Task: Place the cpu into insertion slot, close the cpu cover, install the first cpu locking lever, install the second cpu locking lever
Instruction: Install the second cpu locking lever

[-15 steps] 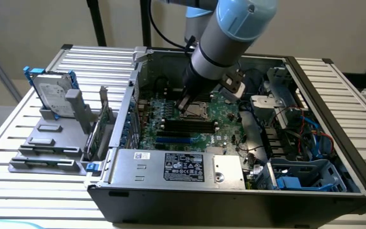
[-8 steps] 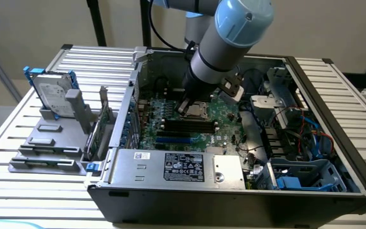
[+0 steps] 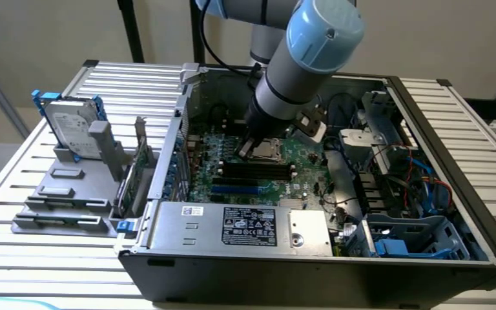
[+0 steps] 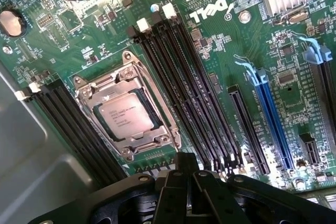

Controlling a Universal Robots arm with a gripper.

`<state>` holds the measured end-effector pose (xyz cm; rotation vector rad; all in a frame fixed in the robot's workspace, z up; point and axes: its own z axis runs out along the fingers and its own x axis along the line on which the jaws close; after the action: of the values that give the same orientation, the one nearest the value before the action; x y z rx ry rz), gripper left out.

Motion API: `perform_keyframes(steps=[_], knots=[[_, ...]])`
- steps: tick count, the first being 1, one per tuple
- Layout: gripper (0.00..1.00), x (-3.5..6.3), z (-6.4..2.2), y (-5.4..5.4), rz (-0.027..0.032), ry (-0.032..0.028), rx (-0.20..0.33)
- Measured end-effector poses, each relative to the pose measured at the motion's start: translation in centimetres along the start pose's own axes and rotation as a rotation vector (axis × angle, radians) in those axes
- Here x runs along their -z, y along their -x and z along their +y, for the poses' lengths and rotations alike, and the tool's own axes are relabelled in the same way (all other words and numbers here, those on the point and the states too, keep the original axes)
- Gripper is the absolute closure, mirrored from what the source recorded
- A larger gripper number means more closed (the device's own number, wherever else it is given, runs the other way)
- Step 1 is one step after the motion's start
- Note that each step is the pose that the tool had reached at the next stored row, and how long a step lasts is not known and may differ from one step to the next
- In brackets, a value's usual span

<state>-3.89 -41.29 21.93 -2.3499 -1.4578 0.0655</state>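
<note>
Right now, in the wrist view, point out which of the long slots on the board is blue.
The blue slot with pale blue clips is the one; the memory slots beside the cpu are all black.

arm [image 3: 304,61] reaches steeply down from above, grey tube with blue joint cap, wrist lowest; gripper [image 4: 184,182] black, hanging low, pointing downward, fingertips close together at the tip

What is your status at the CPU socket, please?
Gripper above the board, beside the socket. Cpu seated, cpu cover down around it. Nothing obstructing.
</note>
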Motion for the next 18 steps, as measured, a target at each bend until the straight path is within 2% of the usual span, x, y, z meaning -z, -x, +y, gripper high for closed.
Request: perform_keyframes(steps=[13, 18], knots=[[0.89, -1.72, -0.36, -0.2, 0.0003, 0.0001, -0.001], [0.89, -2.18, -0.22, -0.2, 0.0002, 0.0001, -0.001]])
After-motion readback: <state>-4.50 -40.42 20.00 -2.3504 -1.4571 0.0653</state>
